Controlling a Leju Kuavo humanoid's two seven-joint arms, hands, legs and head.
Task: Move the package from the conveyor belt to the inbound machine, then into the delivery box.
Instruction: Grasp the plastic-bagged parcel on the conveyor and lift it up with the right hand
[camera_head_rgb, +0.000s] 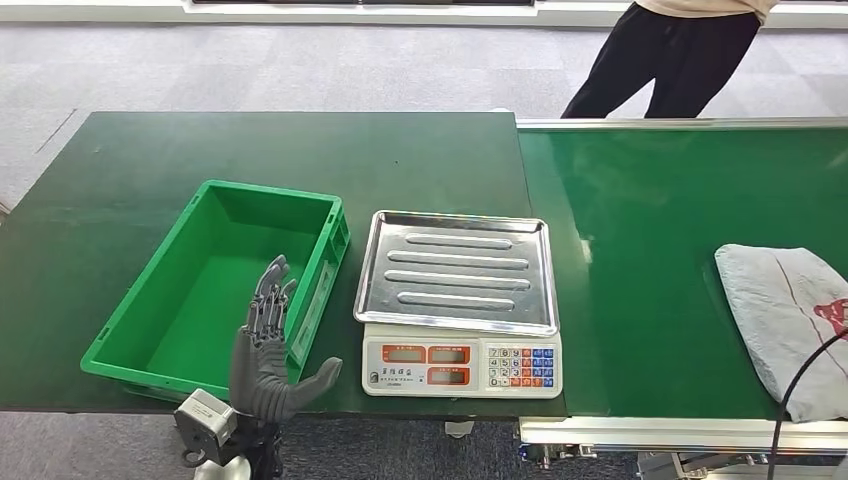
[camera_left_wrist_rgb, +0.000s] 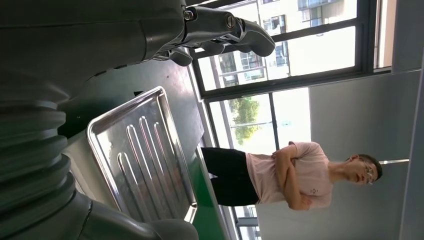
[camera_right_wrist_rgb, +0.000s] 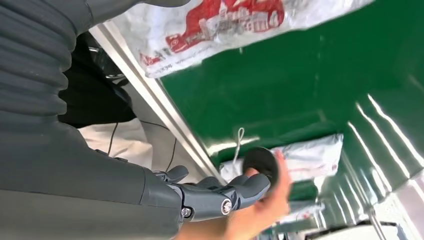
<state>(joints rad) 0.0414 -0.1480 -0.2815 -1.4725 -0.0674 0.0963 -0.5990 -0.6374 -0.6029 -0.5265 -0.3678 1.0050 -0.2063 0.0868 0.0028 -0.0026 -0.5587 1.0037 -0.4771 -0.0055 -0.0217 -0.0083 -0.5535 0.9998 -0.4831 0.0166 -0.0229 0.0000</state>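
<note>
The package (camera_head_rgb: 785, 325), a soft crinkled grey bag with red print, lies flat on the glossy green belt (camera_head_rgb: 650, 260). Beside it sit a ribbed steel scale (camera_head_rgb: 458, 300) and a green plastic box (camera_head_rgb: 215, 290) on the tabletop (camera_head_rgb: 150, 170). Left robot hand (camera_head_rgb: 268, 355) hovers with fingers apart, empty. Right robot hand (camera_right_wrist_rgb: 210, 197) in its wrist view: I cannot tell its state. The left wrist view shows a person (camera_left_wrist_rgb: 285, 180).

A grey package (camera_head_rgb: 785, 325) with a red mark lies on the green conveyor belt (camera_head_rgb: 650, 250) at the right. A scale (camera_head_rgb: 458, 303) with a steel tray stands between the belt and an empty green box (camera_head_rgb: 160, 300). The left hand (camera_head_rgb: 268, 350) hovers over the box's near corner, fingers spread, holding nothing. A person (camera_head_rgb: 665, 55) stands behind the belt.
</note>
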